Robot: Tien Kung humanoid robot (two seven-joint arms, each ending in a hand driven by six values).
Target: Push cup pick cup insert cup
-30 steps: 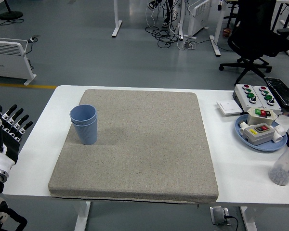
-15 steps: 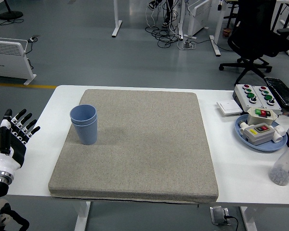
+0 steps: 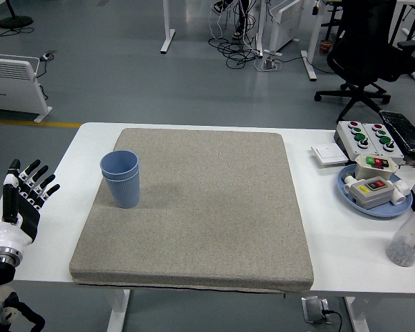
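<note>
The white tabletop (image 3: 62, 207) carries a large grey mat (image 3: 200, 207) that covers most of its middle, and neither has shifted since the earlier frames. At the left edge, off the tabletop's near-left corner, the left robot hand (image 3: 22, 200) has dropped slightly and edged inward compared with a second ago, when it sat slightly higher and closer to the picture's border; over the last half second it has barely moved. Its black fingers (image 3: 40, 185) are spread wide and point up and slightly right, holding nothing, well apart from the cups. The right arm is out of view. On the mat's far-left part stands the blue cup stack (image 3: 121, 178), one cup nested in another, exactly where it was before. It stands upright, its long axis vertical, the open mouth facing up and the narrower base on the mat. On the right side of the tabletop, a blue plate (image 3: 380, 207) holds button boxes, with another button box (image 3: 369, 140) beyond it and a clear bottle (image 3: 409, 237) at the near right.
</note>
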